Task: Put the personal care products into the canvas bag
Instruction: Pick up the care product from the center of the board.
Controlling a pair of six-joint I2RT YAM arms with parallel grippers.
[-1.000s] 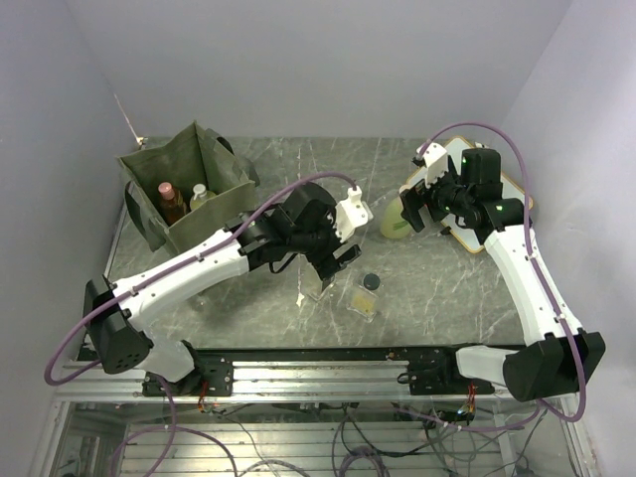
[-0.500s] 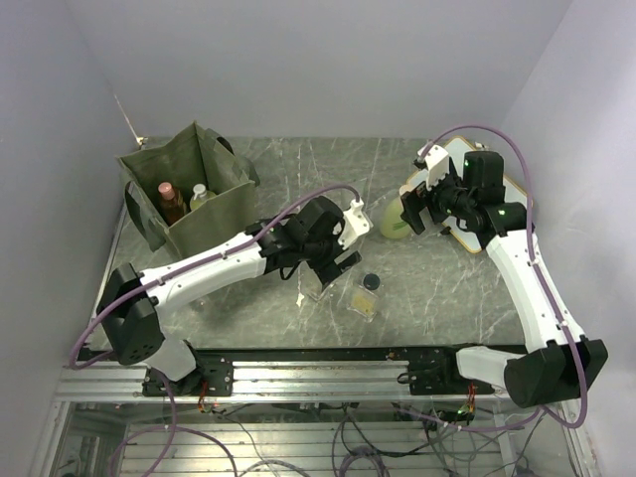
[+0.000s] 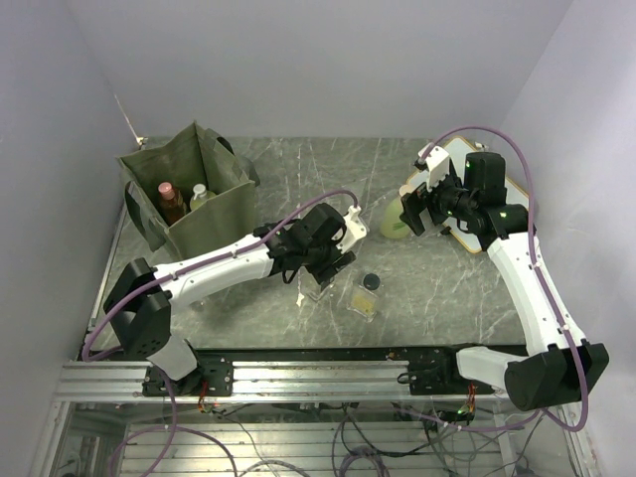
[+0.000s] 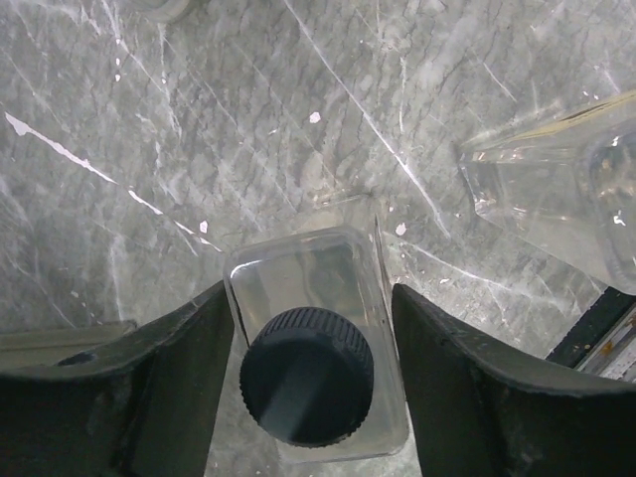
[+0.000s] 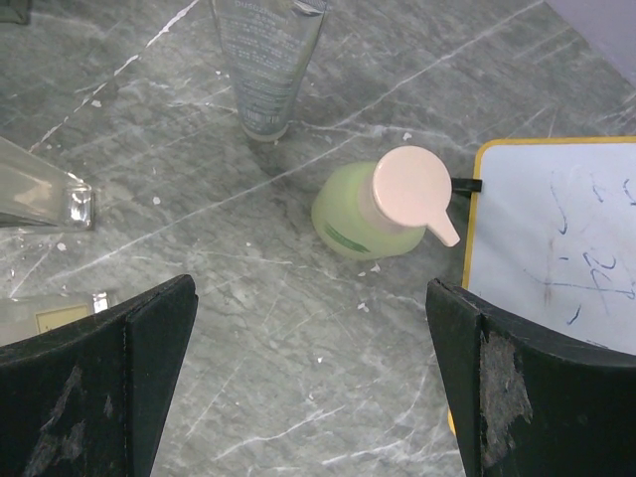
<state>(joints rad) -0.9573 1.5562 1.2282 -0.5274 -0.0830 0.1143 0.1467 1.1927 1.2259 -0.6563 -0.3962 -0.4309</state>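
Observation:
The olive canvas bag (image 3: 214, 199) stands at the back left with an orange bottle (image 3: 168, 198) and a cream bottle (image 3: 199, 195) inside. My left gripper (image 3: 324, 276) (image 4: 310, 293) is down over a clear square bottle (image 4: 298, 273) with a dark cap, which stands on the table. The fingers (image 4: 149, 397) flank it: the left one looks against its side, with a thin gap at the right one. My right gripper (image 3: 417, 211) (image 5: 310, 298) is wide open and holds nothing. A yellow-green pump bottle (image 5: 348, 214) (image 3: 395, 223) stands just beyond its tips.
A second clear square bottle (image 3: 367, 296) (image 4: 556, 199) stands right of the first. A translucent grey tube (image 5: 266, 70) stands further off in the right wrist view. The wood-framed whiteboard (image 5: 556, 258) (image 3: 512, 189) lies under the right arm, beside the pump bottle.
My left arm has reached further forward and down over the clear bottle, and its jaws have narrowed around it. The right arm has barely shifted.

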